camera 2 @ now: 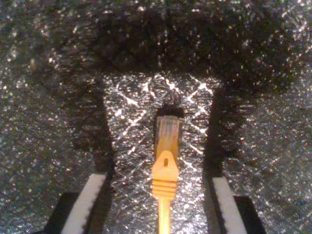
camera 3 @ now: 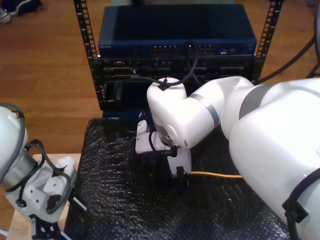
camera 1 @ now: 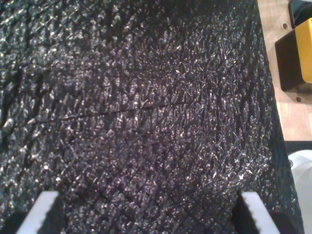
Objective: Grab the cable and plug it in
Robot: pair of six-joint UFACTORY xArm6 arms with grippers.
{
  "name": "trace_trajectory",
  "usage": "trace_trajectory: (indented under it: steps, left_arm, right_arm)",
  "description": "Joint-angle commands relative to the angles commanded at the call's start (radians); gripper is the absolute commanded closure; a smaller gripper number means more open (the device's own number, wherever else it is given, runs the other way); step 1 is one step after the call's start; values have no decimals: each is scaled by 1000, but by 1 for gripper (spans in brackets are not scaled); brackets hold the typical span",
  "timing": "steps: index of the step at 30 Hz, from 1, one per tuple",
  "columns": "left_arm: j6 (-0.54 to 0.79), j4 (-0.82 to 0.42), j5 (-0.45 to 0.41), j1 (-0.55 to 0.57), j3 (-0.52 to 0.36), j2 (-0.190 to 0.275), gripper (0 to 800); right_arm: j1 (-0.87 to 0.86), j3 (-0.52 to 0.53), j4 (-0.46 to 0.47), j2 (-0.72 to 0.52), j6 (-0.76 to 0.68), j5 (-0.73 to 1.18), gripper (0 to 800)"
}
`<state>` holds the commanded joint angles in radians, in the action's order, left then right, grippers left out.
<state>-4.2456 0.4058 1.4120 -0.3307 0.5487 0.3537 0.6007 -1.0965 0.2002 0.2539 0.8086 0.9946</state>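
Observation:
The cable's plug (camera 2: 166,134) is yellowish with a clear tip and an orange boot. It lies flat on the black bubbly mat (camera 2: 48,97), between the white pads of my second gripper (camera 2: 157,179). That gripper is open, with a pad standing clear on each side of the plug. In the exterior view the cable (camera 3: 215,174) runs toward the exterior view's right from under the second gripper (camera 3: 180,177). My first gripper (camera 1: 151,214) is open over bare mat (camera 1: 146,97), with nothing between its fingers. The first arm (camera 3: 30,175) sits at the exterior view's lower left.
A rack (camera 3: 90,60) behind the mat holds a blue network switch (camera 3: 175,30) with a row of ports (camera 3: 167,49) and black cables. A yellow and black box (camera 1: 297,53) stands on a wooden surface (camera 1: 292,117) beside the mat. The second arm's large white body (camera 3: 270,150) covers the exterior view's right.

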Motion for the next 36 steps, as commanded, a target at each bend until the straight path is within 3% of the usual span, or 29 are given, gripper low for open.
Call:
trace_trajectory:
  steps: [5, 26, 36]
  left_arm:
    - [0, 0, 0, 0, 0, 0, 0]
    - [0, 0, 0, 0, 0, 0, 0]
    - [0, 0, 0, 0, 0, 0, 0]
  right_arm:
    - [12, 3, 63, 0, -38, 2, 402]
    - [15, -3, 64, 2, -41, 2, 439]
    - [17, -5, 66, 3, -69, 0, 514]
